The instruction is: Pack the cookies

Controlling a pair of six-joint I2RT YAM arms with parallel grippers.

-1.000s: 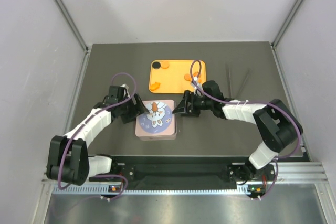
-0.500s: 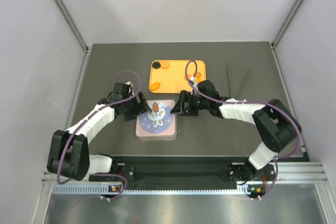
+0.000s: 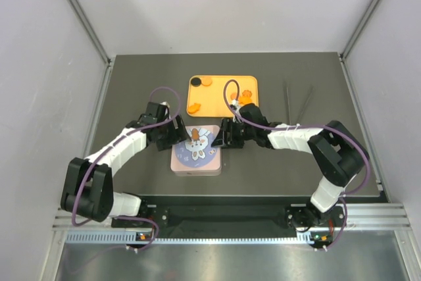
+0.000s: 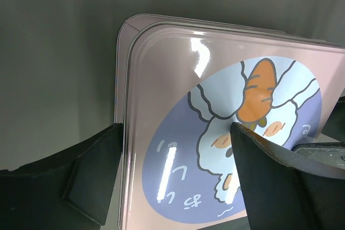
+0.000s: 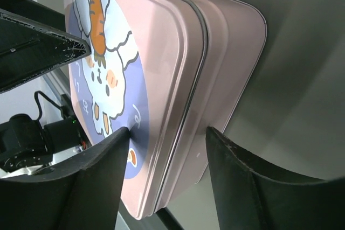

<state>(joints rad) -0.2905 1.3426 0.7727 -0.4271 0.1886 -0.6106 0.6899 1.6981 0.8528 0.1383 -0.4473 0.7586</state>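
Cookies lie on the orange tray (image 3: 220, 95): a black cookie (image 3: 195, 83), an orange cookie (image 3: 206, 81) beside it, one more orange cookie (image 3: 194, 106) at the tray's near left, and a small orange cluster (image 3: 247, 97) at the right. The pink square tin (image 3: 196, 152) (image 4: 161, 106) (image 5: 215, 52) sits lidded, with a rabbit picture on top. My left gripper (image 3: 176, 135) (image 4: 178, 133) is open over the tin's left edge, one finger (image 4: 91, 176) beside the wall, the other over the lid. My right gripper (image 3: 223, 137) (image 5: 168, 133) is open astride the tin's right edge.
Two thin dark sticks (image 3: 296, 102) lie at the back right of the dark table (image 3: 131, 90). Grey walls close in the table at both sides and at the back.
Both grippers have moved in closer to the tin from either side. The right gripper's jaws have narrowed around the tin's edge. The tin and cookies have not moved.
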